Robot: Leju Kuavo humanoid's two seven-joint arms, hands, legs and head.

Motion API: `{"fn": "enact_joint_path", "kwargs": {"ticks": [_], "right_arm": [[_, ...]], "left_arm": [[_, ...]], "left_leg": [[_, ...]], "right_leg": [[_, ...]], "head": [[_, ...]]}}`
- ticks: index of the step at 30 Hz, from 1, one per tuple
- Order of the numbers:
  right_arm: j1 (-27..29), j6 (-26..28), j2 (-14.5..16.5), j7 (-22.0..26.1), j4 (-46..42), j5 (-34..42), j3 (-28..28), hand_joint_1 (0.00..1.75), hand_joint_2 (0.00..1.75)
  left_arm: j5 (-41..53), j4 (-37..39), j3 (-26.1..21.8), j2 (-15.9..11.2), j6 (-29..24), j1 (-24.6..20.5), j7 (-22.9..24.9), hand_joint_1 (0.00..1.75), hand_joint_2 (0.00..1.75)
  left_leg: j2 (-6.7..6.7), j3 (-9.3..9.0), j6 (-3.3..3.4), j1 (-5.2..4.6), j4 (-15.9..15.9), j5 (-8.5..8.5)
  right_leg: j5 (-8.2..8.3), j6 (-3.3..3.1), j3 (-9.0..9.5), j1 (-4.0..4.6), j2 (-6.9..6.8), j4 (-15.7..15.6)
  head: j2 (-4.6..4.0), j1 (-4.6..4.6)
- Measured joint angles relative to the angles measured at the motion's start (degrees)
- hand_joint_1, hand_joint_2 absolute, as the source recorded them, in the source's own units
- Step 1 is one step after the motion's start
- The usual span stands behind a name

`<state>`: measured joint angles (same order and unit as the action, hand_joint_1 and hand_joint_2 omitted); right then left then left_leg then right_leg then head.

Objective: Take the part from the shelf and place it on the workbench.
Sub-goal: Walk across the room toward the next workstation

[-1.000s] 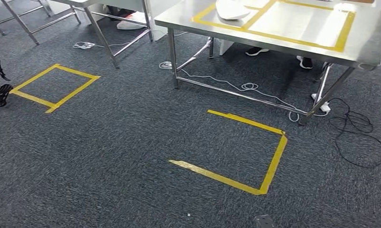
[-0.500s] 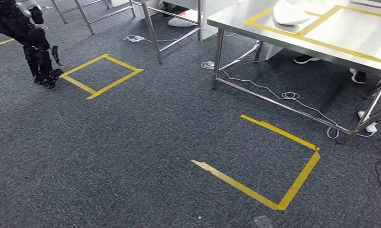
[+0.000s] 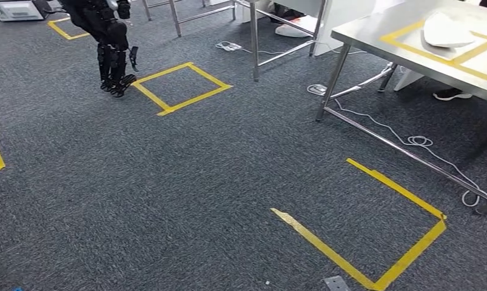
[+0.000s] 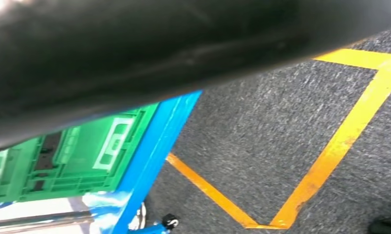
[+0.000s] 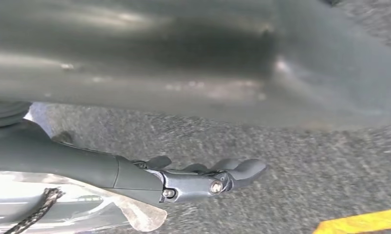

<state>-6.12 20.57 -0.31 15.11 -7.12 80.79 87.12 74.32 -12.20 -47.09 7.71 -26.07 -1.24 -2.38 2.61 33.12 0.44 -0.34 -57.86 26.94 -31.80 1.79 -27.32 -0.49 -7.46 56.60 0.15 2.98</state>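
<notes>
While I am looking down across the grey carpet (image 3: 168, 194), the head view is showing the white curved part (image 3: 447, 30) lying on the steel bench (image 3: 374, 31) at the upper right of the frame, inside a yellow tape outline (image 3: 404, 43). Another robot is at the upper left of that frame. It is standing just beside a yellow tape square (image 3: 199, 100) on the carpet. White cables (image 3: 410, 140) are trailing under the bench, and a person's shoe (image 3: 450, 94) is showing beneath it.

The left wrist view is giving me what the head view is not: a green plastic crate (image 4: 81, 156) sitting in a blue frame (image 4: 159, 141), with a small black caster (image 4: 170, 222) below it and more yellow tape (image 4: 339, 141) crossing the carpet.

The right wrist view is showing my right robot hand (image 5: 203, 178) over the carpet, fingers lying stretched out straight, unclenched, with nothing between them.

A pale device (image 3: 13, 9) is sitting at the upper left edge of the head view, its markings too small to read.
</notes>
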Motion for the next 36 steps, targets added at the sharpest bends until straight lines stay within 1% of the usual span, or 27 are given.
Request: {"fn": "enact_joint_path", "kwargs": {"ticks": [1,2,4,5,6,7,8,9,11,13,14,15,16,18,19,21,22,23,24,26,28,29,30,31,33,35,36], "right_arm": [[-0.2,0.0,0.0,0.2,0.0,0.0,0.0,0.00,0.00],[-0.3,0.0,0.1,0.3,0.0,0.0,0.0,0.00,0.00],[-0.4,0.1,0.1,0.4,0.0,0.0,0.0,0.00,0.00],[-0.3,0.2,0.2,0.4,0.0,0.0,0.0,0.00,0.00],[-0.2,0.2,0.2,0.4,0.0,-0.1,0.0,0.00,0.00],[-0.1,0.3,0.3,0.5,0.0,-0.2,0.1,0.00,0.00],[-0.1,0.4,0.4,0.6,0.0,-0.3,0.1,0.00,0.00],[-0.1,0.5,0.4,0.7,0.0,-0.4,0.1,0.00,0.00],[-0.1,0.6,0.4,0.7,0.0,-0.4,0.3,0.00,0.00],[-0.1,0.6,0.4,0.6,0.0,-0.5,0.4,0.00,0.00],[-0.2,0.6,0.4,0.6,0.0,-0.5,0.4,0.00,0.00],[-0.2,0.6,0.4,0.5,0.0,-0.5,0.4,0.00,0.00],[-0.2,0.6,0.5,0.5,0.0,-0.5,0.4,0.00,0.00],[-0.2,0.6,0.7,0.6,-0.1,-0.5,0.4,0.00,0.00],[-0.1,0.6,0.7,0.6,-0.1,-0.5,0.4,0.00,0.00],[0.1,0.6,0.7,0.5,0.0,-0.5,0.4,0.00,0.00],[0.1,0.6,0.7,0.5,0.0,-0.5,0.4,0.00,0.00],[0.1,0.7,0.7,0.5,0.0,-0.5,0.4,0.00,0.00],[0.1,0.7,0.7,0.5,0.0,-0.6,0.4,0.00,0.00],[0.0,1.2,0.7,0.4,0.0,-0.8,0.5,0.00,0.00],[0.0,1.9,0.7,0.3,0.0,-1.0,0.7,0.00,0.00],[0.0,2.3,0.7,0.2,0.0,-1.1,0.9,0.00,0.00],[-0.2,2.6,0.7,0.1,0.0,-1.3,1.0,0.00,0.00],[-0.3,2.9,0.7,0.0,0.0,-1.4,1.0,0.00,0.00],[-0.6,3.3,0.7,-0.2,0.0,-1.9,1.2,0.00,0.00],[-0.5,3.5,0.7,-0.4,0.0,-2.8,1.4,0.00,0.00],[-0.4,3.6,0.7,-0.5,-0.1,-3.4,1.4,0.00,0.00]], "left_arm": [[0.0,0.0,0.0,0.1,0.0,0.0,-0.8,0.00,0.00],[-0.1,0.0,0.0,0.1,-0.1,-0.1,-1.6,0.00,0.00],[0.1,0.0,0.0,0.4,-0.1,-0.5,-2.9,0.00,0.00],[0.3,0.0,0.0,0.6,-0.1,-0.7,-3.4,0.00,0.00],[0.4,0.0,0.0,0.8,-0.1,-0.9,-3.7,0.00,0.00],[0.4,0.0,0.0,1.0,0.0,-1.0,-3.8,0.00,0.00],[0.4,0.0,0.0,1.3,0.1,-1.1,-3.8,0.00,0.00],[0.4,0.0,0.0,1.5,0.2,-1.1,-3.8,0.00,0.00],[0.4,0.0,0.0,2.0,0.3,-1.2,-3.8,0.00,0.00],[0.4,0.0,0.0,2.4,0.3,-1.4,-3.8,0.00,0.00],[0.4,0.0,0.0,2.5,0.4,-1.4,-3.8,0.00,0.00],[0.4,0.0,0.0,2.6,0.4,-1.3,-3.8,0.00,0.00],[0.4,0.0,0.0,2.7,0.4,-1.3,-3.8,0.00,0.00],[0.4,0.1,0.0,2.7,0.4,-1.3,-3.8,0.00,0.00],[0.4,0.1,0.0,2.8,0.4,-1.4,-3.8,0.00,0.00],[0.4,0.1,0.0,2.8,0.4,-1.6,-3.8,0.00,0.00],[0.4,0.1,0.0,2.8,0.4,-1.6,-3.8,0.00,0.00],[0.4,0.1,0.0,2.8,0.5,-1.5,-3.7,0.00,0.00],[0.4,0.1,0.0,2.8,0.8,-1.4,-3.4,0.00,0.00],[0.3,0.1,0.0,2.8,1.6,-1.4,-2.4,0.00,0.00],[0.1,0.1,0.0,2.9,2.3,-1.5,-1.3,0.00,0.00],[-0.1,0.1,-0.1,3.0,2.5,-1.4,-1.0,0.00,0.00],[-0.2,0.1,-0.1,3.1,2.6,-1.3,-0.9,0.00,0.00],[-0.4,0.1,-0.2,3.1,2.7,-1.1,-0.8,0.00,0.00],[-0.7,0.1,-0.4,3.2,2.8,-1.0,-0.6,0.00,0.00],[-0.8,0.1,-0.6,3.3,2.8,-1.1,-0.6,0.00,0.00],[-0.8,0.1,-0.7,3.4,2.8,-1.2,-0.6,0.00,0.00]], "left_leg": [[-0.59,-0.09,0.34,0.09,0.2,-0.14],[-1.21,-0.17,0.71,0.20,0.5,-0.33],[-2.56,-0.24,1.24,0.32,0.7,-0.55],[-3.38,-0.21,1.39,0.27,0.7,-0.55],[-4.25,-0.23,1.45,0.22,0.7,-0.54],[-5.12,-0.28,1.48,0.16,0.7,-0.52],[-5.97,-0.37,1.47,0.13,0.6,-0.49],[-6.79,-0.49,1.43,0.12,0.6,-0.46],[-8.33,-0.55,1.18,0.10,0.5,-0.35],[-9.76,-0.18,0.58,0.23,0.3,-0.35],[-10.45,0.05,0.15,0.33,0.3,-0.45],[-11.08,0.24,-0.24,0.48,0.4,-0.58],[-10.52,0.45,-0.57,0.46,0.1,-0.43],[-7.28,1.90,-1.11,0.31,-2.9,1.49],[-5.19,3.36,-1.35,0.32,-6.1,3.24],[-3.54,6.86,-1.86,0.65,-13.4,6.41],[-3.29,7.84,-2.06,0.83,-15.5,6.79],[-3.11,7.75,-2.20,0.97,-15.4,6.05],[-2.80,6.53,-2.24,1.06,-13.2,4.35],[-0.54,2.48,-1.99,0.82,-5.5,0.73],[1.45,0.12,-1.30,0.33,-0.9,-0.28],[1.50,-0.08,-0.95,0.07,-0.4,0.03],[0.85,-0.01,-0.55,0.05,-0.3,0.06],[0.17,-0.13,-0.23,0.11,0.0,-0.01],[-1.06,-0.43,0.47,0.36,0.4,-0.27],[-2.50,-0.54,0.93,0.49,0.6,-0.36],[-3.34,-0.52,1.05,0.49,0.6,-0.34]], "right_leg": [[-0.46,0.28,0.13,-0.10,0.65,0.3],[-1.45,0.50,-0.23,-0.19,1.98,1.6],[-4.94,0.69,-3.25,-0.30,5.64,7.9],[-6.59,0.69,-5.42,-0.30,6.65,12.1],[-7.39,0.68,-7.32,-0.29,7.14,15.3],[-6.95,0.64,-8.43,-0.27,7.35,16.6],[-5.44,0.56,-8.58,-0.27,7.49,15.8],[-3.06,0.43,-7.68,-0.27,7.89,12.8],[1.08,0.09,-4.95,-0.46,10.72,5.1],[2.30,-0.20,-3.37,-0.54,13.06,1.2],[2.20,-0.36,-3.12,-0.47,13.07,0.9],[2.29,-0.60,-2.93,-0.44,12.37,0.8],[2.43,-0.91,-2.66,-0.48,11.62,0.6],[2.61,-1.55,-2.25,-0.60,9.80,0.1],[2.53,-1.78,-2.06,-0.49,8.78,0.0],[2.23,-2.05,-1.86,-0.28,6.72,0.0],[2.07,-2.09,-1.75,-0.21,5.75,0.0],[1.88,-2.05,-1.60,-0.19,4.88,0.0],[1.68,-1.96,-1.35,-0.18,4.11,0.0],[1.10,-1.54,-0.91,-0.03,2.75,0.1],[0.45,-0.85,-0.70,0.25,1.48,0.1],[0.21,-0.50,-0.51,0.35,0.81,0.1],[0.07,-0.22,-0.09,0.33,0.15,0.0],[-0.23,0.06,0.14,0.21,0.15,0.1],[-2.01,0.50,-0.82,-0.04,2.77,2.7],[-5.27,0.68,-4.60,-0.19,6.23,9.9],[-6.51,0.71,-6.84,-0.21,6.94,13.8]], "head": [[0.00,0.06],[0.00,0.18],[0.00,0.44],[0.00,0.48],[0.00,0.48],[0.00,0.49],[0.00,0.48],[0.00,0.48],[0.00,0.46],[0.00,0.45],[0.00,0.44],[0.00,0.44],[0.00,0.40],[0.00,0.16],[0.00,0.08],[0.00,-0.02],[0.00,-0.01],[0.00,-0.02],[0.00,-0.03],[0.00,-0.05],[0.00,0.00],[0.00,0.02],[0.00,0.03],[0.00,0.03],[0.00,0.23],[0.00,0.53],[0.00,0.62]]}}
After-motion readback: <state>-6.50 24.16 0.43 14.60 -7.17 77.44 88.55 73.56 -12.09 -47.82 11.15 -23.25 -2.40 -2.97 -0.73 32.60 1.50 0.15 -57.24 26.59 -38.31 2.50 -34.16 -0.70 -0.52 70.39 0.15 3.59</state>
